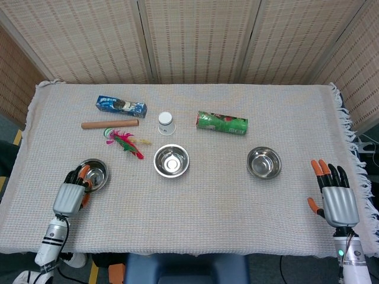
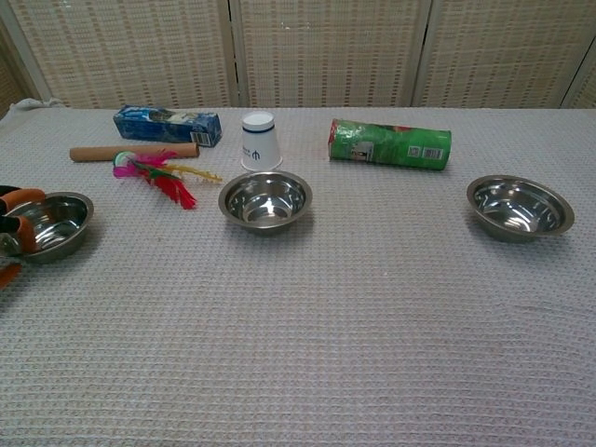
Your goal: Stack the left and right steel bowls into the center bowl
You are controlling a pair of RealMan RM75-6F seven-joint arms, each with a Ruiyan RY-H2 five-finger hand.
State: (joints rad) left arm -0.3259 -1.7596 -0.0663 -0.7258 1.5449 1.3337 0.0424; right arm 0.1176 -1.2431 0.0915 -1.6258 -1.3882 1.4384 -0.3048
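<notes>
Three steel bowls stand in a row on the cloth: the left bowl [image 1: 95, 173] [image 2: 51, 222], the center bowl [image 1: 171, 160] [image 2: 265, 198] and the right bowl [image 1: 264, 162] [image 2: 520, 205]. My left hand [image 1: 71, 196] [image 2: 13, 228] is at the left bowl's near-left rim. Its orange-tipped fingers reach over the rim and its thumb stays outside, and the bowl still sits flat. My right hand [image 1: 337, 200] rests open near the table's front right corner, well apart from the right bowl and outside the chest view.
Behind the bowls lie a blue box [image 1: 121, 106], a wooden rod [image 1: 109, 124], a feather toy [image 1: 124, 142], an upturned paper cup [image 1: 166, 123] and a green tube [image 1: 222, 122]. The fringed cloth edge [image 1: 349, 127] runs along the right side.
</notes>
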